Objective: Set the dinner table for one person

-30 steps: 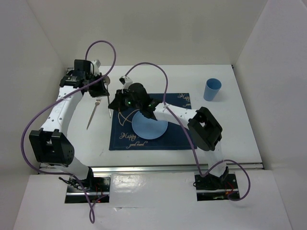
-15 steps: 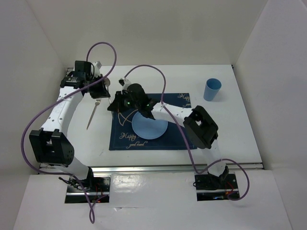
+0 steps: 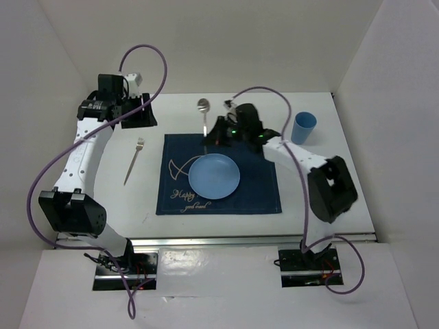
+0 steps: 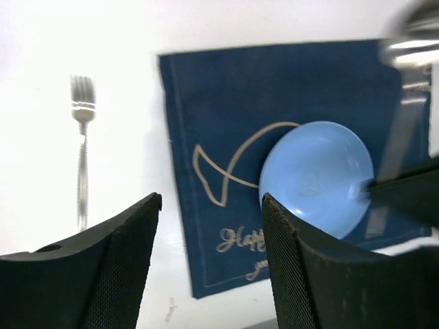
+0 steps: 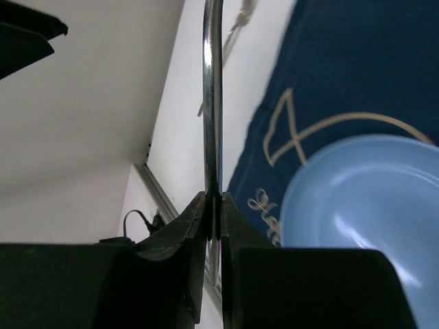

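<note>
On the white dinner table [image 3: 329, 185] lies a navy placemat [image 3: 257, 192] with a blue plate [image 3: 214, 176] on it. A fork [image 3: 134, 161] rests on the table left of the mat. My right gripper [image 3: 218, 134] hovers over the mat's back edge, shut on the handle of a silver spoon [image 3: 204, 116]; the right wrist view shows the spoon [image 5: 212, 103] pinched edge-on in the gripper [image 5: 214, 205]. My left gripper [image 3: 139, 114] hangs open and empty at the back left. In its wrist view the gripper [image 4: 209, 226] looks down on the fork [image 4: 82, 137] and plate [image 4: 315, 178].
A blue cup [image 3: 303, 128] stands upright at the back right, off the mat. White walls close in the left, back and right sides. A silver rail [image 3: 254, 238] runs along the near edge just beyond the arm bases.
The left gripper opened, let go of the spoon and rose a little. The right gripper, holding the spoon, swung right from the mat's left corner to its back edge.
</note>
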Controlling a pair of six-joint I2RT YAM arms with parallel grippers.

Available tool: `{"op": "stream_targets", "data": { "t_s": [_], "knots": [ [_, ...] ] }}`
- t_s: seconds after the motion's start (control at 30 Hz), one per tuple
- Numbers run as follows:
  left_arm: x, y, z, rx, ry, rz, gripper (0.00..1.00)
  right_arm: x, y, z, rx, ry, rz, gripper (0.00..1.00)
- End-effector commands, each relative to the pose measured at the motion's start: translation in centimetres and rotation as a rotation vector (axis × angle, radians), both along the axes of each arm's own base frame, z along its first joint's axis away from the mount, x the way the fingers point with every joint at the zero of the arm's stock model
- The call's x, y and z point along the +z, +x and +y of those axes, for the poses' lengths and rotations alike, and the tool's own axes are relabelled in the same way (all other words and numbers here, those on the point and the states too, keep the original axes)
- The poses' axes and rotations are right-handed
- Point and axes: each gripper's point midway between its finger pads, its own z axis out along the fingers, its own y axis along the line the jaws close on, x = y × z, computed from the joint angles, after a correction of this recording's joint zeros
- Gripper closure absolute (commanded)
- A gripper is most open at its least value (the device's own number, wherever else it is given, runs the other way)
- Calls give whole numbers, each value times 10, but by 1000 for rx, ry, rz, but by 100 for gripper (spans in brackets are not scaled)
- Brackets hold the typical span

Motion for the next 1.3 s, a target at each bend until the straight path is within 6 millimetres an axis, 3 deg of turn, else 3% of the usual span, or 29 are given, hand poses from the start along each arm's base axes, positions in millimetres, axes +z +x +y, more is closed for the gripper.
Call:
{"op": "stream_targets", "data": {
  "t_s": [0.0, 0.03, 0.07, 0.1, 0.13, 0.2, 0.23, 0.33, 0.5, 1.0, 1.1, 1.13, 1.27],
  "knots": [
    [13, 0, 39, 57, 106, -38, 32, 38, -17, -68, -22, -8, 10, 100],
    [8, -1, 46, 78, 117, -23, 32, 21, -27, -84, -20, -37, 54, 100],
    [2, -4, 54, 93, 140, -4, 32, 18, -38, -102, -26, -69, 71, 100],
    [-2, -5, 60, 101, 147, 6, 32, 10, -32, -125, -79, -88, 101, 100],
    [-13, -9, 60, 99, 147, 35, 32, -10, -43, -140, -84, -103, 164, 100],
    [-23, -13, 71, 128, 156, 65, 32, -21, -47, -174, -142, -101, 202, 100],
    [-30, -14, 71, 127, 156, 79, 33, -42, -61, -184, -144, -96, 273, 100],
    [-42, -19, 77, 138, 148, 112, 33, -58, -65, -210, -181, -46, 300, 100],
    [-44, -18, 75, 131, 140, 112, 34, -102, -76, -213, -142, -74, 383, 100],
    [-42, -19, 78, 143, 154, 113, 34, -152, -62, -215, -115, -36, 498, 100],
    [-42, -19, 78, 143, 154, 113, 34, -154, -61, -216, -125, -46, 496, 91],
    [-42, -19, 81, 152, 153, 114, 34, -151, -59, -217, -132, -51, 480, 81],
    [-42, -19, 81, 152, 153, 114, 34, -152, -62, -220, -155, -76, 486, 62]
  ]
}}
